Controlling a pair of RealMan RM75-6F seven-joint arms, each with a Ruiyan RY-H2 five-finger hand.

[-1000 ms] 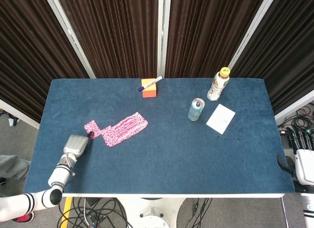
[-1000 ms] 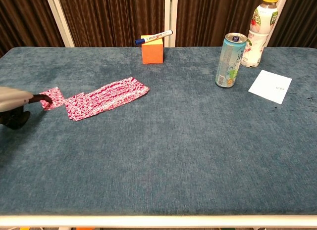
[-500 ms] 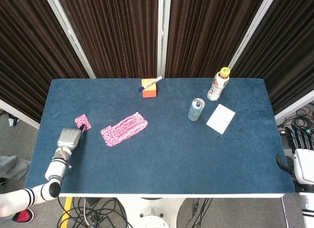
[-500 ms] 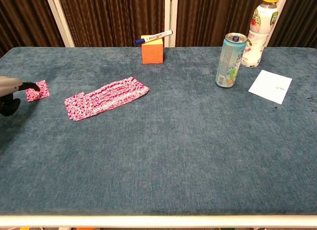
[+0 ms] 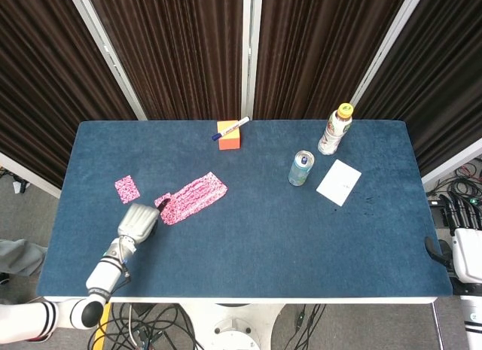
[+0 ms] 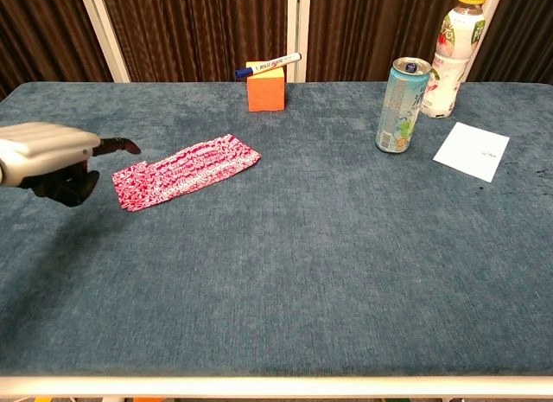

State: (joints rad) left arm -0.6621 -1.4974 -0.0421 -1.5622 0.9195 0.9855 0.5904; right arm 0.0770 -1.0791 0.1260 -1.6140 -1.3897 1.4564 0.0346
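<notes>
While my left hand [image 5: 138, 222] hovered just off the near-left end of the pink patterned cloth [image 5: 192, 199], one finger pointed straight toward that end and the others were curled under the palm, holding nothing. The cloth lay flat on the blue table [image 5: 248, 245], toward nine o'clock of the table's middle, running from its end by my fingertip up toward two o'clock. A small square piece of the same pattern [image 5: 127, 189] lay apart from it, at about eleven o'clock of my hand.

I judged the cloth to be thin, soft and very light, with no stiffness; it would bunch or slide on the nap of the table if pushed. The best hold seemed to be a pinch on the corner or edge nearest my hand, lifting that edge first.

From the chest camera the small piece was hidden behind my hand, and I could not tell whether my fingertip touched the cloth or only hung above it. My right hand [image 5: 461, 257] showed only as a cut-off pale shape at the table's right edge, at three o'clock, and I could not tell how its fingers lay.
</notes>
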